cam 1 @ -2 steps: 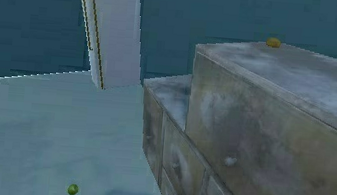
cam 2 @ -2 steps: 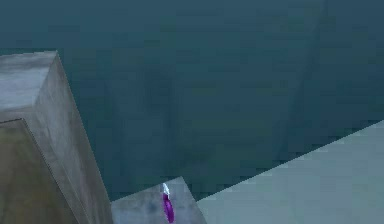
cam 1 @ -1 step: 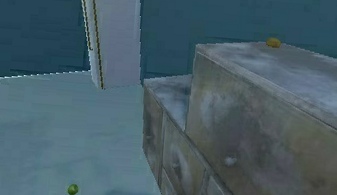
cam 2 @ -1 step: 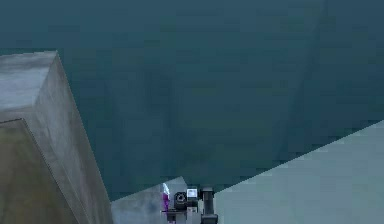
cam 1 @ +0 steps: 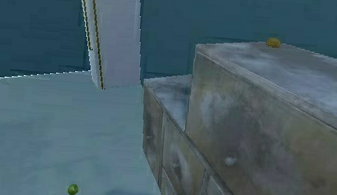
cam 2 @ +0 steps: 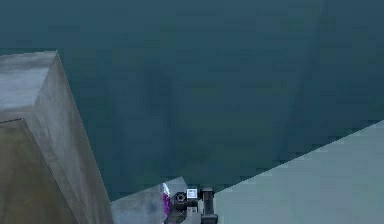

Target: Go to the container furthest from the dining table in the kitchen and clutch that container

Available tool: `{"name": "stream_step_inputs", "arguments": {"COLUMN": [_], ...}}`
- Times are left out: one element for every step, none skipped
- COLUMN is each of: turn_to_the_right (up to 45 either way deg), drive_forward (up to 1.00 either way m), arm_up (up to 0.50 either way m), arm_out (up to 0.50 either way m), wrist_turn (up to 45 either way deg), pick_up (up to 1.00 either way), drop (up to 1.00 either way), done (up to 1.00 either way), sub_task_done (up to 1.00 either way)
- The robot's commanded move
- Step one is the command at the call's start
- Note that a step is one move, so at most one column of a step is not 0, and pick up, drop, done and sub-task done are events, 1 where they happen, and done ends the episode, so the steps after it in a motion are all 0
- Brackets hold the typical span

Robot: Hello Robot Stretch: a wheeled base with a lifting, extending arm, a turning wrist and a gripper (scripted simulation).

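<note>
We look ahead at a worn grey cabinet [cam 1: 275,124] with drawers, filling the forward view's right. On its top, by the far edge, sits a small yellow blob [cam 1: 273,42]; we cannot tell if that is the container. A white door panel [cam 1: 116,31] stands against the dark teal wall [cam 1: 32,25], and a green ball [cam 1: 72,189] lies on the pale floor [cam 1: 54,127]. In the arm side view the gripper [cam 2: 168,200] pokes up at the bottom edge beside the cabinet, with a purple fleck [cam 2: 165,190] at its tip. We cannot tell its opening or whether it holds anything.
</note>
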Motion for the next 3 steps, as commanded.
{"name": "stream_step_inputs", "arguments": {"turn_to_the_right": [0.0,0.0,0.0], "drive_forward": [0.00,0.00,0.00], "arm_up": [0.00,0.00,0.00], "arm_out": [0.00,0.00,0.00], "wrist_turn": [45.0,45.0,21.0], "pick_up": [0.00,0.00,0.00], "drop": [0.00,0.00,0.00], "done": [0.00,0.00,0.00], "sub_task_done": [0.00,0.00,0.00]}}
